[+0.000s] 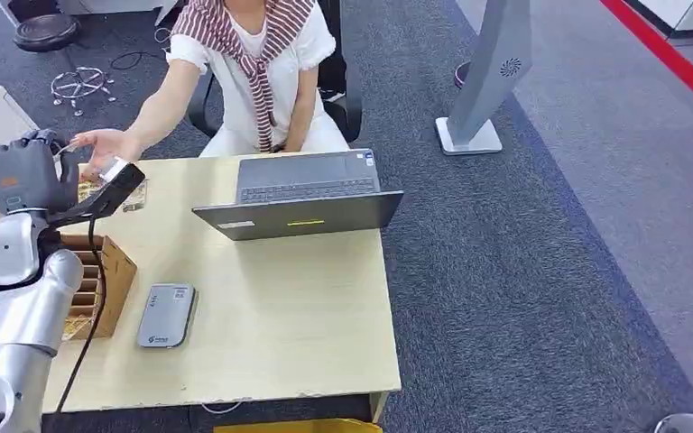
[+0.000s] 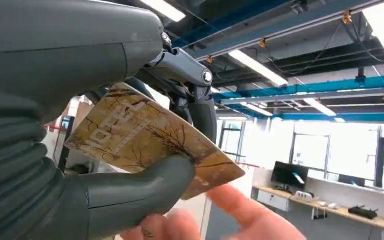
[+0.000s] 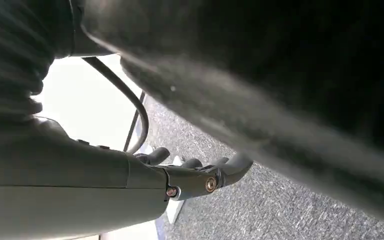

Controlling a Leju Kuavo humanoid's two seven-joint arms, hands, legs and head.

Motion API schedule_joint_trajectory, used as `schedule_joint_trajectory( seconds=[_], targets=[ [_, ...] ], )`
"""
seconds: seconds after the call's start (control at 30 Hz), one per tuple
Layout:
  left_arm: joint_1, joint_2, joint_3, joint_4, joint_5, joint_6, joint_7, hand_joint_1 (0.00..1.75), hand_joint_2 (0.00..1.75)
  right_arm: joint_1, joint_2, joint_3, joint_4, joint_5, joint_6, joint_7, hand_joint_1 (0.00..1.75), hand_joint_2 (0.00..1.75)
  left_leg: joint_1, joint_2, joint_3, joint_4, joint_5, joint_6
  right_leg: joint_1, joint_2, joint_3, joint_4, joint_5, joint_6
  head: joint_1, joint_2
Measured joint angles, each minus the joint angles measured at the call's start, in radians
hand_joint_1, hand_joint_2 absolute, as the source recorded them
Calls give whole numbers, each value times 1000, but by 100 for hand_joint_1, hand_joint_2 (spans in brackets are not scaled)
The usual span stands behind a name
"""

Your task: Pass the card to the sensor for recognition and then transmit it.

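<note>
My left hand [image 1: 23, 174] is raised over the table's far left corner. It pinches a tan card [image 2: 145, 140] printed with dark branches between thumb [image 2: 145, 185] and fingers. In the head view the card [image 1: 87, 191] peeks out beside that hand. A seated person's hand [image 1: 104, 144] reaches toward it, and their fingertips [image 2: 240, 210] are right at the card's free edge. The grey card sensor [image 1: 166, 315] lies flat on the table, nearer me than the hand. My right hand [image 3: 200, 172] hangs over carpet, its fingers loosely extended and holding nothing.
An open grey laptop [image 1: 302, 194] stands mid-table in front of the person. A wooden slotted box [image 1: 99, 284] sits just left of the sensor, under my left forearm. A black cable [image 1: 86, 334] runs down along that arm. A grey kiosk stand [image 1: 483, 81] is on the carpet to the right.
</note>
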Motion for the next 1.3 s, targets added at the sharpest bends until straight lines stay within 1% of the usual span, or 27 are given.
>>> schedule_joint_trajectory(
  seconds=[0.53, 0.57, 0.7, 0.87, 1.1, 1.17, 1.3],
  targets=[
    [-4, 0, 0, 20, 2, 2, 1, 175, 175, 0, 0, 1, 0, -4, 1, 2, 0, 175, 0, 0, 0, 0, 0, 0, 0, 0, 0, 0, 0, 0, 0, 0],
    [-4, 0, 0, 21, 4, 4, 1, 0, 175, 0, 0, 1, 0, -4, 1, 2, 0, 175, 0, 0, 0, 0, 0, 0, 0, 0, 0, 0, 0, 0, 0, 0],
    [3, -1, 0, 22, 14, 47, -2, 0, 175, -1, 0, 2, 0, -5, 2, 11, 0, 175, 0, 0, -1, 0, 0, 1, 0, 0, 0, 0, 0, 0, 0, 0],
    [21, -5, 0, 22, 16, 56, -11, 0, 175, -2, 0, 2, 0, -5, 4, 13, 0, 175, 0, 0, -1, 0, 0, 1, 0, 0, 0, 0, 0, 0, 0, 0],
    [61, -9, 0, 2, 50, 85, -34, 0, 175, -2, 1, 2, 1, -16, 4, 19, 0, 175, 0, 0, -1, 0, 0, 0, 0, 0, 0, 0, 0, 0, 0, 0],
    [79, -9, 0, -13, 63, 92, -46, 0, 175, -2, 1, 2, 1, -19, 4, 21, 0, 175, 0, 0, -1, 0, 0, 0, 0, 0, 0, 0, 0, 0, 0, 0],
    [162, -10, 2, -110, 108, 126, -97, 0, 175, -3, 2, 2, 3, -24, 2, 23, 0, 175, 0, 0, -1, 0, 0, 1, 0, 0, 0, 0, 0, 0, 1, 0]
  ],
)
